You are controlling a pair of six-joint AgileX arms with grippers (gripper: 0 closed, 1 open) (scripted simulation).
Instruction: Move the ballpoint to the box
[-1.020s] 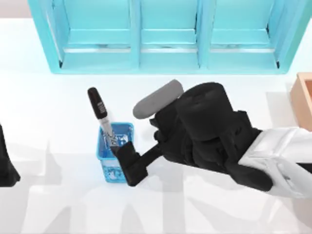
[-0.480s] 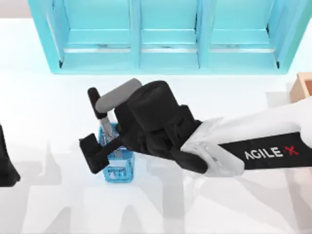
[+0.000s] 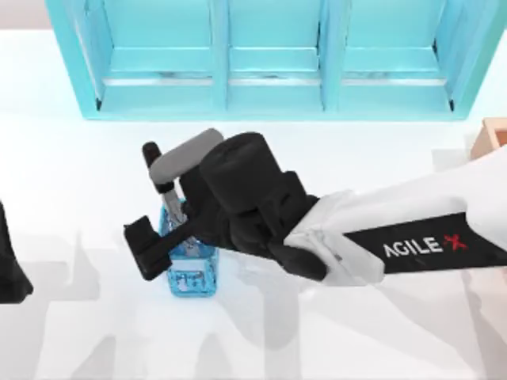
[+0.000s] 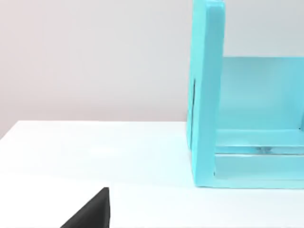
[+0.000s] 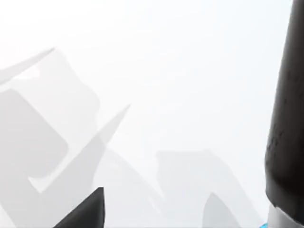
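Here the white desk [image 3: 71,174] is the biggest thing, with a big cyan shelf [image 3: 269,55] at its far edge. The tan box [image 3: 493,134] peeks in at the right edge. The right hand [image 3: 162,241] hangs over the small blue pen holder [image 3: 190,277], and I cannot tell if its fingers are apart. The ballpoint [image 3: 156,170] stands tilted in the holder, black top up. The left arm [image 3: 9,265] rests at the left edge.

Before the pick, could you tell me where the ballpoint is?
In the top view, the ballpoint stands tilted in the blue pen holder, left of centre, before the cyan shelf.

Glossy white table [image 3: 79,190], matt-black ballpoint [image 3: 152,158]
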